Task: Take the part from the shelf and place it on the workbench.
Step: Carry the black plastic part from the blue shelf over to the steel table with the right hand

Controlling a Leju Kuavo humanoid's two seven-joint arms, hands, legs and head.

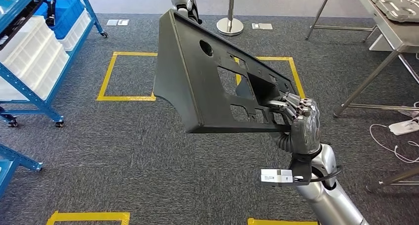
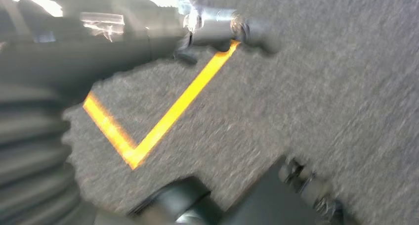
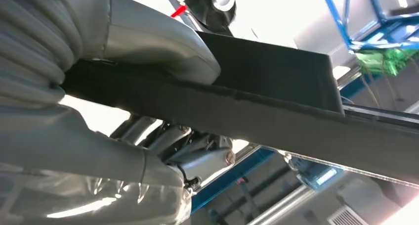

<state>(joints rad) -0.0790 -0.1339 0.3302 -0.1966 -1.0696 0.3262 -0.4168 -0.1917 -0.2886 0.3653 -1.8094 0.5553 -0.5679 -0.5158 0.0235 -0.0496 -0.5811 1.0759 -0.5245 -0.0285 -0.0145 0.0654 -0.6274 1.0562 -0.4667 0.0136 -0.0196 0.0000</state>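
The part (image 1: 197, 81) is a large black flat panel with a round hole and several rectangular cutouts. It is held up on edge over the carpet in the middle of the head view. My right hand (image 1: 299, 121) grips its lower right corner, fingers hooked through a cutout. The right wrist view shows the thick grey thumb (image 3: 148, 42) pressed on one face of the panel edge (image 3: 276, 106), with darker fingers under it. My left hand (image 2: 34, 136) is a blurred grey shape over carpet in the left wrist view; how its fingers lie is unclear.
A blue wheeled shelf (image 1: 29, 62) with white and blue bins stands at the left. A metal workbench (image 1: 395, 32) is at the upper right, with cables and a power strip (image 1: 402, 127) on the floor beside it. A stanchion base (image 1: 230, 24) and yellow tape squares (image 1: 111, 76) mark the carpet.
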